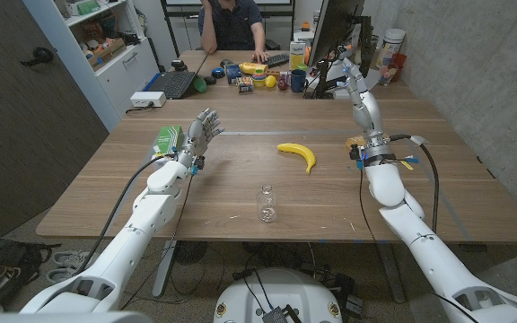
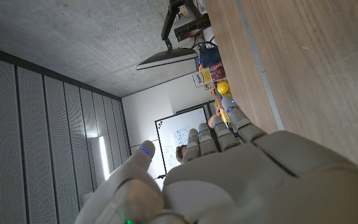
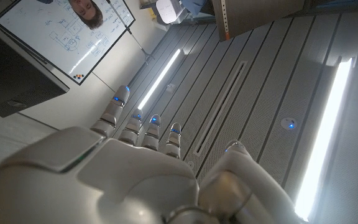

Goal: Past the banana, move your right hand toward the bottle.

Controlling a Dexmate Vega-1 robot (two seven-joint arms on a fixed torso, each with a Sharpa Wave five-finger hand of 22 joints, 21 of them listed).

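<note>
from my seat i saw a green box lying near the left edge of the wooden table. at the far end sat a laptop, a row of small coloured toys, a dark mug and a monitor, with a person seated behind them. a whiteboard hung on the back wall.

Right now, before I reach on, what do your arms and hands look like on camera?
Both arms are smooth, rounded white shells with black cables running along them. The left hand and right hand are light grey, with jointed fingers; the wrist views show small blue lights near the fingertips. The right wrist carries a black band with blue and yellow bits.
</note>
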